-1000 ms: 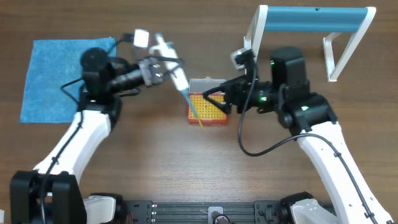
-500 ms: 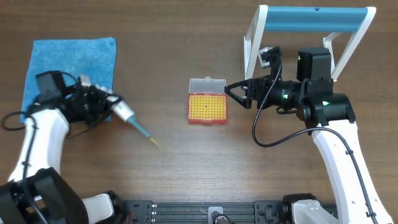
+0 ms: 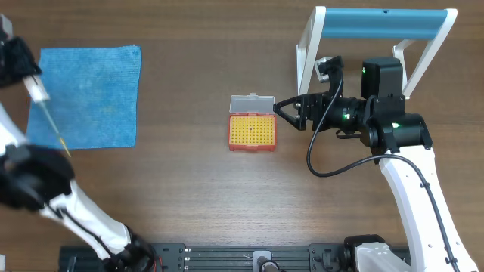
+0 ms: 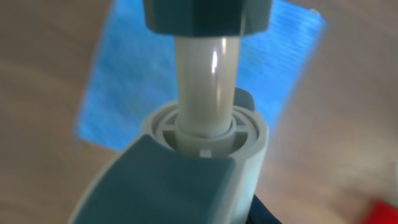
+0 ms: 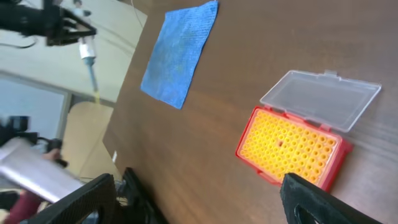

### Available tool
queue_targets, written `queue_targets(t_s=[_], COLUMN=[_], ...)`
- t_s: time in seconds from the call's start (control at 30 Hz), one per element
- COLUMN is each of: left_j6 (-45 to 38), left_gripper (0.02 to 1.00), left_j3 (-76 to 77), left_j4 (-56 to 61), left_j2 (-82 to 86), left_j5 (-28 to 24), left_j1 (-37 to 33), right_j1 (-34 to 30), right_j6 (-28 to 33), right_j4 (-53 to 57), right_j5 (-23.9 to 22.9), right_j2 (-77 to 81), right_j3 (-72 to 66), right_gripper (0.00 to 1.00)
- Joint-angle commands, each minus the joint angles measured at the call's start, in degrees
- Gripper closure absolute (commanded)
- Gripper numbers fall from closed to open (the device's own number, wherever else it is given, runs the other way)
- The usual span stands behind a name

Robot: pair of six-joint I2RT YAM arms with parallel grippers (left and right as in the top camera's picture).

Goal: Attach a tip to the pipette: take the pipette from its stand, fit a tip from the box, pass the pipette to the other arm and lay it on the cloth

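My left gripper [image 3: 21, 66] is at the far left edge, shut on the pipette [image 3: 39, 97]. The pipette hangs aslant with its yellow tip [image 3: 62, 143] over the near edge of the blue cloth [image 3: 87, 94]. The left wrist view has the pipette's grey and white body [image 4: 205, 124] close up, with the cloth [image 4: 130, 81] behind. The red tip box [image 3: 252, 130] lies open mid-table. My right gripper [image 3: 281, 113] stands open just right of the box, holding nothing. From the right wrist I see the box [image 5: 292, 146], the cloth [image 5: 180, 53] and the pipette [image 5: 90, 65].
The white and blue pipette stand [image 3: 378, 30] rises at the back right, behind my right arm. The tip box's clear lid [image 3: 252, 101] lies folded back on the far side. Bare wooden table [image 3: 189, 189] spreads between the cloth and the box.
My left arm swung the pipette from over the tip box to the far left. The right gripper drew back a little to the right, then kept still.
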State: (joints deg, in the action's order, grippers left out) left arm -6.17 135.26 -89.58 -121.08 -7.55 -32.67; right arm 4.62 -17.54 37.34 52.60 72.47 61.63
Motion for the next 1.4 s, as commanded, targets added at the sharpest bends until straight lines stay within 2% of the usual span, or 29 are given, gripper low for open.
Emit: queue_targets(t_s=[0.03, 0.17, 0.27, 0.33, 0.53, 0.73, 0.87, 1.4], left_j6=[-4.68, -9.60, -12.92, -12.98, -12.98, -12.57, -12.57, -12.57], left_gripper=[0.993, 0.993, 0.993, 0.991, 0.989, 0.989, 0.991, 0.989], left_j3=[9.07, 9.07, 9.07, 9.07, 9.05, 9.05, 9.03, 9.03], left_j4=[3.23, 7.32, 8.83, 10.03, 10.40, 10.16, 10.86, 11.43], left_j2=[-14.25, -20.76, -24.11, -26.08, -29.42, -29.42, -29.44, -30.49], left_j5=[12.20, 14.73, 14.71, 14.43, 14.43, 13.53, 9.81, 8.79], left_j1=[3.04, 7.32, 10.21, 11.54, 12.07, 10.01, 9.31, 9.42], right_j1=[2.82, 8.15, 12.28, 14.29, 16.85, 16.85, 16.85, 16.83], right_j6=[-7.28, -12.07, -15.39, -16.57, -18.05, -18.03, -18.03, -18.03], right_j4=[-0.11, -0.28, -1.11, -2.23, -4.46, -4.46, -4.46, -4.46], right_j5=[-1.09, -5.95, -10.27, -11.37, -11.76, -15.15, -15.15, -15.85], right_j2=[-0.55, -0.55, -0.55, -0.55, -0.55, -0.46, -0.20, 0.31], right_j3=[0.48, 0.48, 0.48, 0.48, 0.48, 0.48, 0.48, 0.48], right_gripper=[0.143, 0.143, 0.141, 0.143, 0.143, 0.143, 0.143, 0.141])
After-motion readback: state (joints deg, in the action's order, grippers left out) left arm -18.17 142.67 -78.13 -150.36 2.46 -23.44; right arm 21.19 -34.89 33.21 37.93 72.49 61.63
